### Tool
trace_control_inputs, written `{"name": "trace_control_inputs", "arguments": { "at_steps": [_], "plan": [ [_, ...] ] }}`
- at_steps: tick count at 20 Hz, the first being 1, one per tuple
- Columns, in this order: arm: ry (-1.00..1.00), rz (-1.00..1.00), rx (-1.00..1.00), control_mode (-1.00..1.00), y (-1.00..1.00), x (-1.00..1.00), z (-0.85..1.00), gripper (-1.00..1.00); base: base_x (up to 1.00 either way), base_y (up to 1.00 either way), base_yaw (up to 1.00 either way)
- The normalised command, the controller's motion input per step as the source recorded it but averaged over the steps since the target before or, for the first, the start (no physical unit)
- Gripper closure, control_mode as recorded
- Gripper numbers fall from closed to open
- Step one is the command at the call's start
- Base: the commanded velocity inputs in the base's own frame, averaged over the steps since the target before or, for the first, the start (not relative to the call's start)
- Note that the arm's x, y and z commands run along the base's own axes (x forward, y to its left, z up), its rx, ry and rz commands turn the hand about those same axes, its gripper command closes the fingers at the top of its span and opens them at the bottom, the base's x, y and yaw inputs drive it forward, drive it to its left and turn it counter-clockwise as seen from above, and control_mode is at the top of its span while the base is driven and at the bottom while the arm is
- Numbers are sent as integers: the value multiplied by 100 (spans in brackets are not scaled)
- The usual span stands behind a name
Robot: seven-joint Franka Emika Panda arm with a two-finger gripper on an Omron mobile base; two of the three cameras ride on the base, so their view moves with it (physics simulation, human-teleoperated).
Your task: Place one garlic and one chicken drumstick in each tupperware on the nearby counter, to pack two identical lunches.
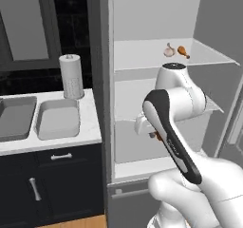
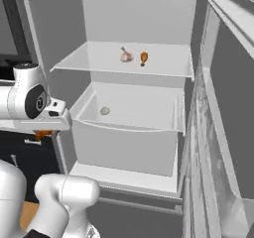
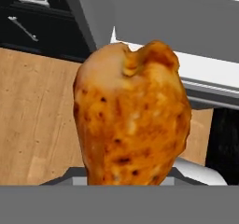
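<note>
Gripping a chicken drumstick (image 1: 155, 136), the pincer (image 1: 153, 135) hangs in front of the open fridge (image 1: 156, 18), right of the tupperware (image 1: 58, 119) on the counter (image 1: 90, 122). From the right base view, another drumstick (image 2: 144, 58) and garlic (image 2: 126, 56) wait on the fridge's top shelf (a second garlic (image 2: 104, 111) sits lower). Up close, the held drumstick (image 3: 133, 120) looms large; swinging fast toward the tray might shake it loose onto the wooden floor (image 3: 37, 111).
</note>
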Motion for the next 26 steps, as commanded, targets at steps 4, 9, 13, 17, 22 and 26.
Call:
{"name": "trace_control_inputs", "arguments": {
  "at_steps": [4,9,13,17,22,26],
  "plan": [
    [0,0,0,100,0,0,0,100,0,100,-3],
    [0,0,0,100,0,0,0,100,7,100,-20],
    [0,0,0,100,0,0,0,100,47,89,-31],
    [0,0,0,100,0,0,0,100,90,33,-12],
    [15,-3,5,-100,-16,9,-37,100,43,-10,-1],
    [24,-4,10,-100,-18,82,-87,100,0,0,0]
  ]
}}
